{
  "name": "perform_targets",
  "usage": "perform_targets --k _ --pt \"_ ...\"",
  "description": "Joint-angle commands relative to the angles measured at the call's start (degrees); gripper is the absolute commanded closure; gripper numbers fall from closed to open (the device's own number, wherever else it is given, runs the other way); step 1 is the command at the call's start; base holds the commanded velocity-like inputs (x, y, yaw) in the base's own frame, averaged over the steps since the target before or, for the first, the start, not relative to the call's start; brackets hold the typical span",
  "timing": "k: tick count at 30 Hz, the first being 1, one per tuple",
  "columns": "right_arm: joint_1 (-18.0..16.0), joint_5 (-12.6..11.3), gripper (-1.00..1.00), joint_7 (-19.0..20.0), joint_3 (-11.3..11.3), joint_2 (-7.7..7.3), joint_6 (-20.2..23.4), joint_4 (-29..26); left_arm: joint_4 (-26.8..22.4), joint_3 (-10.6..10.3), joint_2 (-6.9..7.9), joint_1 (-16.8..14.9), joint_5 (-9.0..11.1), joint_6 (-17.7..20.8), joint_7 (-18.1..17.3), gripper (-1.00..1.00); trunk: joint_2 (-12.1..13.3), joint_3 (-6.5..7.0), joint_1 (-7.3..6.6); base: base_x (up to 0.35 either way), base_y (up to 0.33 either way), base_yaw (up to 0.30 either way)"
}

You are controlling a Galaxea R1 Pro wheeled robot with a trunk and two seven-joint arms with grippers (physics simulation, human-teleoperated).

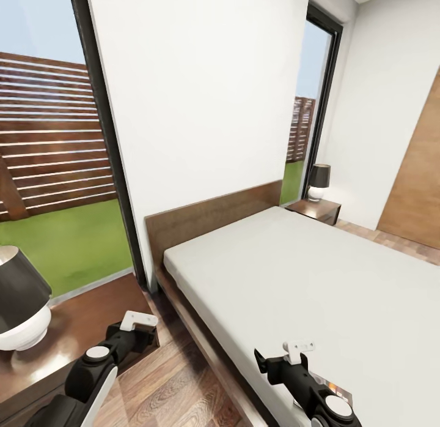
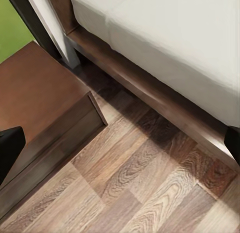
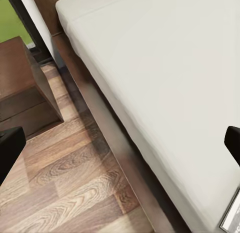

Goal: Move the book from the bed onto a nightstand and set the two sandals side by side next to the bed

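**Robot at the bedside, both arms low, book at the mattress edge**

In the head view the bed runs away from the robot, its light-grey mattress bare over most of its length and its dark headboard against the white wall. The near nightstand stands at the left, carrying a black-shaded lamp; a second nightstand with its own lamp sits on the far side of the bed, beside a tall black-framed window. The left gripper hangs over the near nightstand's corner, and the right gripper hangs over the mattress edge. From this angle I cannot tell how far either pair of jaws is apart.

The wrist views settle that. In the left wrist view dark fingertips sit at opposite edges, spread wide with nothing between them, above the wood floor, the nightstand's front and the bed frame. The right wrist view likewise shows its fingertips far apart and empty, over the gap between the nightstand and the bed.

The right wrist view alone shows a sliver of the book, lying on the mattress near its edge. In the head view the right arm covers most of it.
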Motion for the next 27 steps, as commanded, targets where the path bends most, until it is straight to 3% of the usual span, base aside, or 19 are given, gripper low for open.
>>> perform_targets --k 1,10,27 --pt "0.0 -0.3 -1.0 -0.1 0.0 -0.03 0.2 -0.1 -0.1 -0.2 0.06 0.0 0.4 0.3 0.5 -1.0 0.0 -0.06 0.01 0.0 0.0 0.0" --pt "0.0 -0.5 -1.0 0.1 0.1 0.1 0.2 0.1 -0.1 -0.5 0.06 0.0 0.4 0.3 0.5 -1.0 0.0 0.08 0.01 0.0 0.0 -0.054" --pt "0.0 -0.5 -1.0 0.0 -0.2 0.0 0.2 0.4 -0.1 -1.5 0.06 0.0 0.4 0.3 0.6 -1.0 0.0 1.06 0.01 0.0 0.0 -0.202"
